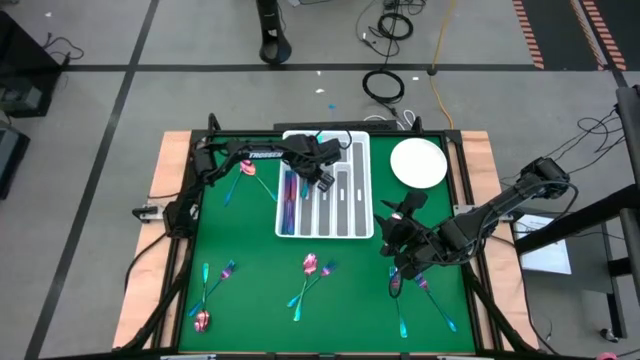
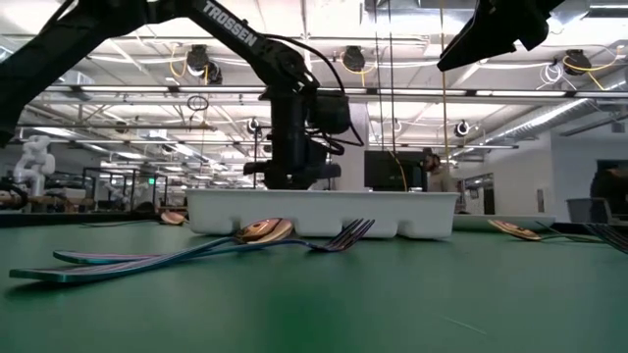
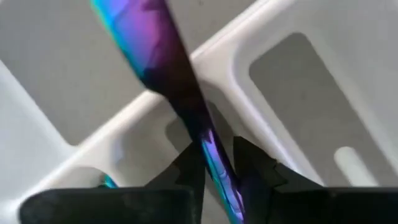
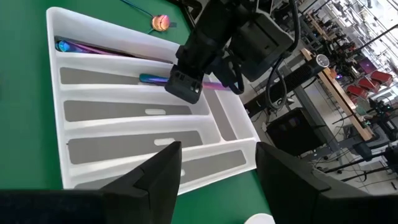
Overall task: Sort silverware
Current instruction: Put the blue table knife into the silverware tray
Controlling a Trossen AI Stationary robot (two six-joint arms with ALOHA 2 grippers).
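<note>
My left gripper (image 1: 322,178) hangs over the white tray (image 1: 362,150), shut on a slim iridescent piece of silverware (image 3: 152,46). The right wrist view shows that piece (image 4: 154,79) lying level over a tray slot, under the left gripper (image 4: 183,87). More pieces (image 1: 289,196) lie in the tray's leftmost slot. Others (image 1: 240,175) rest flat on the green table: beside the tray, at the near left (image 1: 212,290), near middle (image 1: 310,272) and near right (image 1: 405,290). My right gripper (image 1: 398,240) is open and holds nothing, right of the tray; its fingers frame the right wrist view (image 4: 217,180). My left gripper pinches the piece's narrow shaft (image 3: 214,163) between its two fingers (image 3: 193,165), coming from above with the fingers across it. The wider end (image 3: 146,37) sticks out past the fingers, above the tray's dividers. Whether the piece touches the tray, I cannot tell.
A round white plate (image 1: 418,163) sits at the table's far right, beside the tray. In the low view a spoon (image 2: 263,231) and a fork (image 2: 343,235) lie before the tray's near wall (image 2: 324,211). Bare green table (image 1: 260,320) lies along the near edge between the scattered pieces.
</note>
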